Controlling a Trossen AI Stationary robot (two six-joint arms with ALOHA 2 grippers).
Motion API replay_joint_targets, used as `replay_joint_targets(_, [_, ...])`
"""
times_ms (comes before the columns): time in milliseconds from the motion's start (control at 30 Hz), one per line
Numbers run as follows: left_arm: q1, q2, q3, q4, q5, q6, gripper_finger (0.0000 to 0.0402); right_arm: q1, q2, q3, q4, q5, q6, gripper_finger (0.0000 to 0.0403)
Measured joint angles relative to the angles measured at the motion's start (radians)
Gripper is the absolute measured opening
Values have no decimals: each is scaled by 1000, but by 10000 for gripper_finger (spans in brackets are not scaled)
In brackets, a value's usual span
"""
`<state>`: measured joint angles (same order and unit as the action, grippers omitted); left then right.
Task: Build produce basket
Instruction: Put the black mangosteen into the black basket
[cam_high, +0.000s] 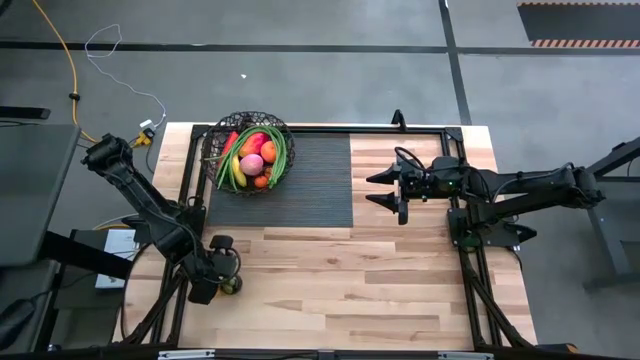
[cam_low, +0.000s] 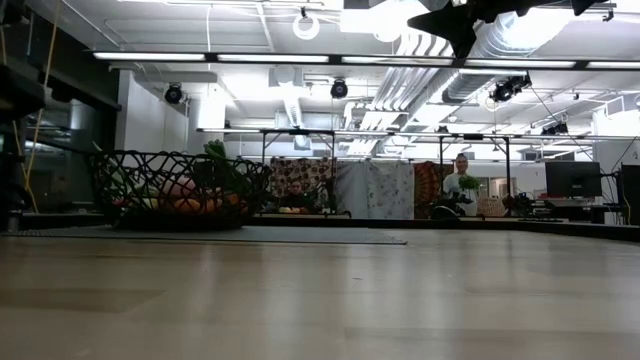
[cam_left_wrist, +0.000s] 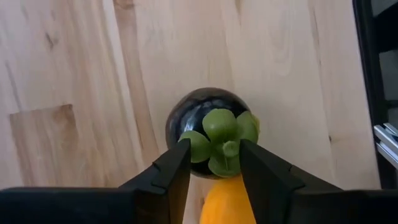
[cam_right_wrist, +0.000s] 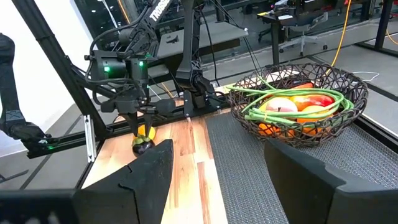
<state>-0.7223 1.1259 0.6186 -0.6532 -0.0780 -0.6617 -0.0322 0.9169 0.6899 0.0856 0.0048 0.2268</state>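
Observation:
The basket (cam_high: 248, 153) of black wire mesh stands on a dark mat at the table's far left and holds produce: red, pink, orange and yellow fruits and long green stalks (cam_right_wrist: 292, 99). Near the table's near left corner, a dark round fruit (cam_left_wrist: 199, 118) with a green leafy cap sits on the wood. My left gripper (cam_left_wrist: 214, 146) is part open above it. A yellow-orange fruit (cam_left_wrist: 227, 199) lies right beside it, low between the fingers. My right gripper (cam_high: 385, 190) hangs open above the table's right half and holds nothing. My left gripper holds its two fingers part open above the dark fruit's green leafy cap (cam_left_wrist: 221, 134), one finger on each side of the cap. The fingers slant steeply down from above. In the right wrist view the fruit (cam_right_wrist: 143, 146) appears to rest on the table below the fingers.
The dark ribbed mat (cam_high: 310, 180) covers the far middle of the table, and bare wood (cam_high: 350, 290) lies in front of it. Black frame rails (cam_high: 470, 270) run along the table's sides. A person (cam_low: 462, 185) shows far off in the room behind.

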Motion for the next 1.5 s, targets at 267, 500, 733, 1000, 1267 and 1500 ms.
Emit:
replay_joint_targets(267, [0, 0, 0, 3, 66, 0, 129, 0, 0, 0, 0, 0, 0, 243])
replay_joint_targets(500, [0, 0, 0, 50, 44, 0, 129, 0, 0, 0, 0, 0, 0, 243])
replay_joint_targets(733, [-1, 0, 0, 74, 42, 20, 129, 0, 0, 0, -2, 0, 0, 243])
replay_joint_targets(1000, [-26, 0, 0, 52, 24, 37, 129, 0, 0, 0, -34, 0, 0, 243])
replay_joint_targets(1267, [-32, 0, 0, 51, -19, 37, 129, 0, 0, 0, -37, 0, 0, 243])
replay_joint_targets(1500, [-32, 0, 0, 52, -23, 45, 129, 0, 0, 0, -37, 0, -1, 243])
